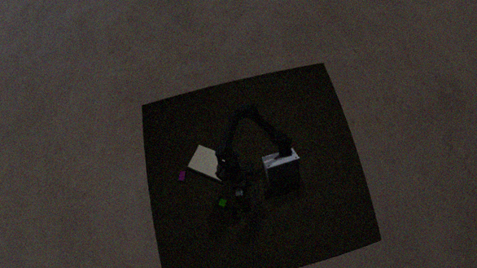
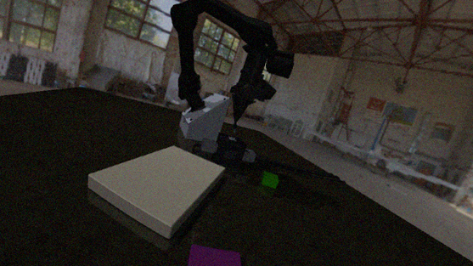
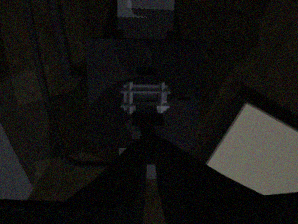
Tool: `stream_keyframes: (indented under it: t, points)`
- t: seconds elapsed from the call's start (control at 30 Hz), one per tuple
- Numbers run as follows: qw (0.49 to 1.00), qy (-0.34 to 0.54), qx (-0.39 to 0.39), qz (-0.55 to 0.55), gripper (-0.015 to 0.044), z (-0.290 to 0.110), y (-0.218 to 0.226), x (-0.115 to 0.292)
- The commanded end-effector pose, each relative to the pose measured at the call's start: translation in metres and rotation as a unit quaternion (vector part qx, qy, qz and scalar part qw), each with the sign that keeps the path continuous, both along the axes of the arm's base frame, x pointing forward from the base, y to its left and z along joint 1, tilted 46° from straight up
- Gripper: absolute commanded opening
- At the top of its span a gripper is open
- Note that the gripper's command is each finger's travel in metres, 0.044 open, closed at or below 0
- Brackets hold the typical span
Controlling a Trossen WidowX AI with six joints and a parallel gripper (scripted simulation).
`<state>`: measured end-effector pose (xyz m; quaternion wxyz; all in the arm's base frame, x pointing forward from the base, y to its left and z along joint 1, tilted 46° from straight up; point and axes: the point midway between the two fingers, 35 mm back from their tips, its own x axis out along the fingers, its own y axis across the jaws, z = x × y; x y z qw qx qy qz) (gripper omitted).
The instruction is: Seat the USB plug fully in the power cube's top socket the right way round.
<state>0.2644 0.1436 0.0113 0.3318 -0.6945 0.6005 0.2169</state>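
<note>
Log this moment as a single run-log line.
phase: extracting plug | gripper: shut on USB plug | plug: lifted above power cube | nearby: green block, white slab | arm: not clear

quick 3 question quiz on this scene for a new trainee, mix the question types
1. True or false: the gripper hangs open above the power cube.
2. Which block lies nearest the power cube? A) the purple block B) the green block C) a red block
3. Fill in: the flat cream slab lies between the purple block and the arm's white ____.

Key:
1. False. It is shut on the USB plug, pointing straight down over the cube.
2. B
3. base
</note>
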Motion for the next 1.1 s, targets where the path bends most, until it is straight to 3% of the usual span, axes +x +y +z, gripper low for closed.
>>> stream_keyframes:
  t: [0.0, 0.53, 1.07]
  points:
    - [1.0, -0.012, 0.004, -0.013, 0.0, 0.0003, 0.0003, 0.0]
    - [0.975, -0.152, 0.04, -0.155, 0.0, -0.0001, -0.0005, -0.0002]
    - [0.908, -0.289, 0.077, -0.294, 0.0, -0.0001, -0.0005, -0.0002]
